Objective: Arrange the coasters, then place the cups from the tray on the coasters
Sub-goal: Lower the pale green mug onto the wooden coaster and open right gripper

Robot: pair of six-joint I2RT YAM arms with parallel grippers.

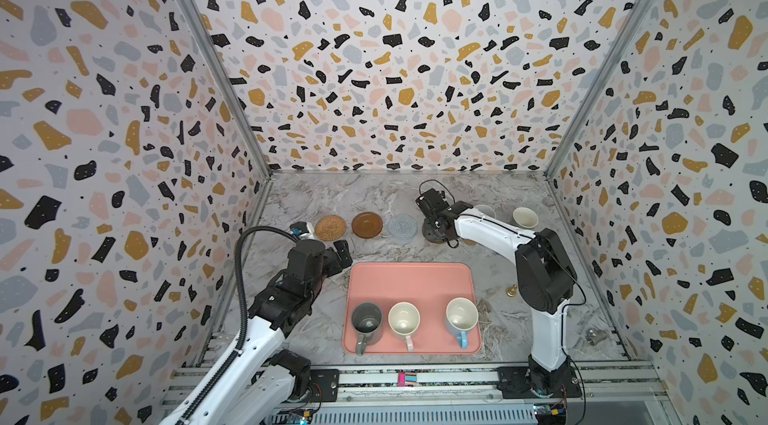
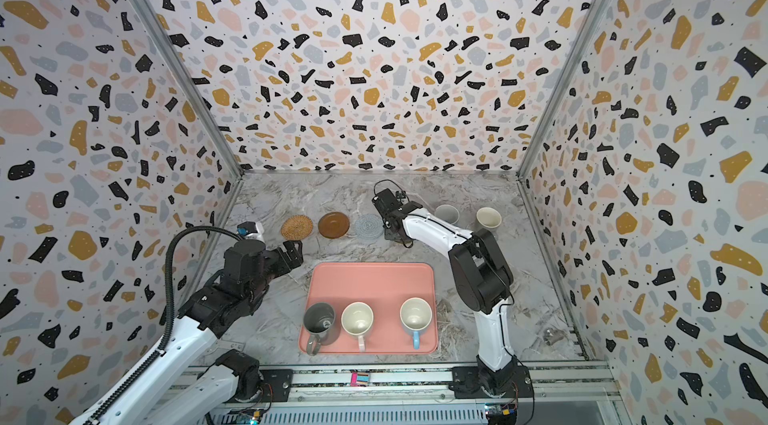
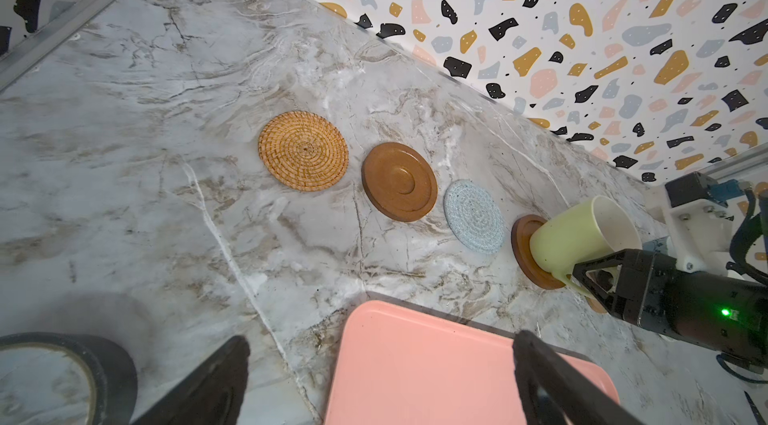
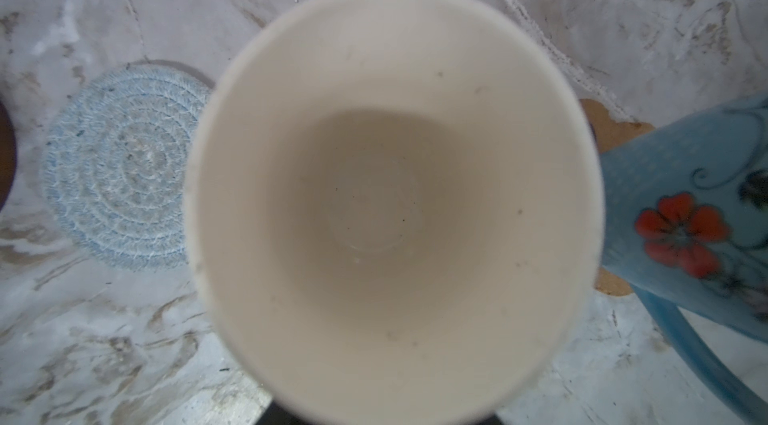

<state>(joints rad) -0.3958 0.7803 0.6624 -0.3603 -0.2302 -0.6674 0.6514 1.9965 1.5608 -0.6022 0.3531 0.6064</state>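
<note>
Both top views look steeply down from high above the near edge of the table [image 1: 374, 202], facing the back wall and taking in the whole table, both arms and the tray [image 1: 411, 281]. The left wrist view looks slantwise across the table from nearer, sharing with them the tray's corner and the blue-grey coaster [image 3: 473, 222]. The right wrist view looks straight down from very close into the light green cup [image 3: 582, 231], with the same coaster beside it.
</note>
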